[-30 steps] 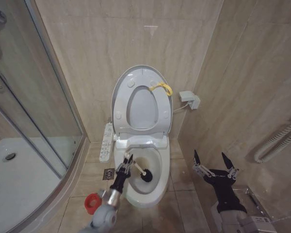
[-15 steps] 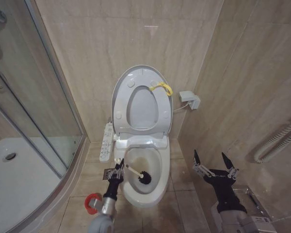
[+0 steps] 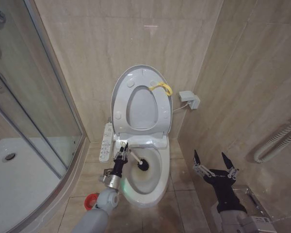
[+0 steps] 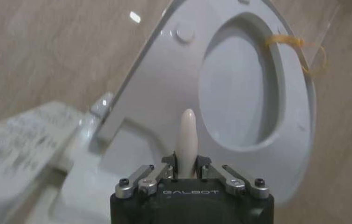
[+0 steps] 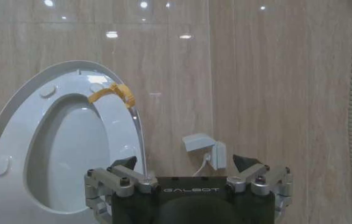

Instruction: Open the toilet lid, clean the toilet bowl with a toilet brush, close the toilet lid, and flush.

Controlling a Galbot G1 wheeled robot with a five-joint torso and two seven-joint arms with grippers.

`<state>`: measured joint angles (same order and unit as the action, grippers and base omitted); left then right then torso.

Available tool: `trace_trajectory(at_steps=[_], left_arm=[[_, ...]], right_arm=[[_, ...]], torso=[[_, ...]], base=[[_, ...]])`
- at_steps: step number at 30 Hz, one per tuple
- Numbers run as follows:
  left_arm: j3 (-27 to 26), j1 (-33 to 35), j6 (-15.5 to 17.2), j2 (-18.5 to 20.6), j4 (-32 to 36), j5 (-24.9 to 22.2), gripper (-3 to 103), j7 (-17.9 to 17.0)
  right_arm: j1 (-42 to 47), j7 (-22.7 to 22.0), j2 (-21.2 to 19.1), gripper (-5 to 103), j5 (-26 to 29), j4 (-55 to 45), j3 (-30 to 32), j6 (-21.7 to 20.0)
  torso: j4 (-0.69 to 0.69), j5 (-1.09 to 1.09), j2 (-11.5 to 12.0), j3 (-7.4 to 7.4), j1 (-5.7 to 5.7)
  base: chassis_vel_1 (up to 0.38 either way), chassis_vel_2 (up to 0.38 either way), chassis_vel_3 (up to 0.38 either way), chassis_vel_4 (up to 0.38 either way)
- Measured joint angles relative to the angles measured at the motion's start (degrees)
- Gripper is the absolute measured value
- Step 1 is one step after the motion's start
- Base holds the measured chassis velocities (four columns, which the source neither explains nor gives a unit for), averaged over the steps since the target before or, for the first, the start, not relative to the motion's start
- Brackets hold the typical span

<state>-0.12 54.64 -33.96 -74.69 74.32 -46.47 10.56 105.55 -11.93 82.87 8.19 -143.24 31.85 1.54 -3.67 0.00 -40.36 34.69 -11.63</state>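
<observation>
The toilet lid [image 3: 120,92] and the seat ring [image 3: 162,114] stand raised against the wall, with a yellow strap [image 3: 161,87] at the top. Below them the toilet bowl [image 3: 150,195] lies open, yellowish-brown inside. My left gripper [image 3: 121,154] hovers over the bowl's back left rim, shut on the thin white handle of the toilet brush [image 3: 142,165], whose dark head is in the rear of the bowl. In the left wrist view the left gripper [image 4: 187,170] clamps the handle [image 4: 187,133] before the lid [image 4: 157,93]. My right gripper [image 3: 216,162] waits open at the right, apart from the toilet; the right wrist view shows this gripper [image 5: 188,165] empty.
A red cup holder [image 3: 91,200] stands on the floor left of the bowl. A white remote panel [image 3: 106,141] hangs beside the seat. The shower's glass door [image 3: 34,97] and tray [image 3: 19,179] take up the left. A wall box [image 3: 190,99] and a hose [image 3: 276,141] are on the right.
My left gripper moved away from the near left rim toward the back of the bowl, carrying the brush head rearward. The right arm stayed still.
</observation>
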Motion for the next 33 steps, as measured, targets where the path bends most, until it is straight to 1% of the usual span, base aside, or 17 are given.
trace_trajectory(at_steps=[1, 2, 4, 7, 11, 14, 18, 19, 21, 22, 24, 25, 26, 28, 30, 31, 33], left_arm=[[0.0, 0.0, 0.0, 0.0, 0.0, 0.0, 20, 0.0], [0.0, 0.9, -0.2, 0.1, 0.0, -0.2, 20, 0.8], [-0.3, 2.1, -1.1, -0.4, -1.2, -0.2, 20, 2.6], [-0.4, 2.2, -1.4, -1.1, -2.0, -0.6, 20, 3.0], [0.1, 0.7, -1.3, -2.2, -2.3, -2.1, 20, 1.7], [-1.0, -1.7, -1.3, -4.5, -4.0, -3.4, 20, 0.1], [-1.5, -3.0, -1.5, -6.1, -5.6, -3.1, 20, -0.1], [-1.6, -3.7, -1.8, -6.8, -6.9, -2.0, 20, 0.2], [-2.1, -5.1, -3.2, -7.7, -11.0, 1.3, 20, 2.7], [-2.1, -5.1, -3.2, -7.7, -11.0, 1.3, 20, 2.7], [-2.6, -5.9, -4.8, -8.0, -15.0, 4.7, 20, 5.9], [-2.7, -6.0, -5.2, -8.0, -16.0, 5.6, 20, 6.9], [-2.5, -6.0, -5.4, -8.0, -16.5, 6.1, 20, 7.7], [-2.4, -5.9, -5.4, -8.0, -16.6, 6.2, 20, 8.0], [-1.9, -5.7, -4.9, -8.4, -15.8, 3.5, 20, 8.0], [-1.9, -5.7, -4.9, -8.4, -15.8, 3.5, 20, 8.0], [-1.3, -5.6, -3.7, -8.7, -14.0, -0.4, 20, 7.4]], right_arm=[[0.0, 0.0, 0.0, 100, 0.0, 0.0, 0.0, 0.0], [0.0, 0.0, 0.0, 100, 0.0, 0.0, 0.0, 0.0], [0.0, 0.0, 0.0, 100, 0.0, 0.0, 0.0, 0.0], [0.0, 0.0, 0.0, 100, 0.0, 0.0, 0.0, 0.0], [0.0, 0.0, 0.0, 100, 0.0, 0.0, 0.0, 0.0], [0.0, 0.0, 0.0, 100, 0.0, 0.0, 0.0, 0.0], [0.0, 0.0, 0.0, 100, 0.0, 0.0, 0.0, 0.0], [0.0, 0.0, 0.0, 100, 0.0, 0.0, 0.0, 0.0], [0.0, 0.0, 0.0, 100, 0.0, 0.0, 0.0, 0.0], [0.0, 0.0, 0.0, 100, 0.0, 0.0, 0.0, 0.0], [0.0, 0.0, 0.0, 100, 0.0, 0.0, 0.0, 0.0], [0.0, 0.0, 0.0, 100, 0.0, 0.0, 0.0, 0.0], [0.0, 0.0, 0.0, 100, 0.0, 0.0, 0.0, 0.0], [0.0, 0.0, 0.0, 100, 0.0, 0.0, 0.0, 0.0], [0.0, 0.0, 0.0, 100, 0.0, 0.0, 0.0, 0.0], [0.0, 0.0, 0.0, 100, 0.0, 0.0, 0.0, 0.0], [0.0, 0.0, 0.0, 100, 0.0, 0.0, 0.0, 0.0]], torso=[[0.0, 0.0, 0.0, 0.0, 0.0], [0.03, 0.0, 0.0, 0.0, 0.0], [0.03, 0.0, 0.0, 0.0, 0.01], [0.03, 0.0, 0.0, 0.0, 0.0], [-0.01, 0.0, 0.0, 0.0, 0.0], [0.01, 0.01, 0.0, 0.0, 0.0], [0.0, 0.0, 0.0, 0.0, 0.0], [-0.02, 0.0, 0.0, 0.0, 0.0], [-0.01, 0.0, 0.0, 0.0, 0.0], [-0.01, 0.0, 0.0, 0.0, 0.0], [0.0, 0.0, 0.0, -0.01, 0.0], [0.03, 0.0, 0.0, -0.01, 0.0], [0.04, 0.01, 0.0, -0.01, 0.0], [0.03, 0.01, 0.0, -0.01, 0.01], [0.03, 0.01, 0.0, -0.01, 0.01], [0.03, 0.01, 0.0, -0.01, 0.01], [0.0, 0.01, 0.0, -0.01, 0.01]], base=[[0.0, 0.0, 0.0, 0.0], [0.0, 0.0, 0.0, 0.0], [0.0, 0.0, 0.0, 0.0], [0.0, 0.0, 0.0, 0.0], [0.0, 0.0, 0.0, 0.0], [0.0, 0.0, 0.0, 0.0], [0.0, 0.0, 0.0, 0.0], [0.0, 0.0, 0.0, 0.0], [0.0, 0.0, 0.0, 0.0], [0.0, 0.0, 0.0, 0.0], [0.0, 0.0, 0.0, 0.0], [0.0, 0.0, 0.0, 0.0], [0.0, 0.0, 0.0, 0.0], [0.0, 0.0, 0.0, 0.0], [0.0, 0.0, 0.0, 0.0], [0.0, 0.0, 0.0, 0.0], [0.0, 0.0, 0.0, 0.0]])
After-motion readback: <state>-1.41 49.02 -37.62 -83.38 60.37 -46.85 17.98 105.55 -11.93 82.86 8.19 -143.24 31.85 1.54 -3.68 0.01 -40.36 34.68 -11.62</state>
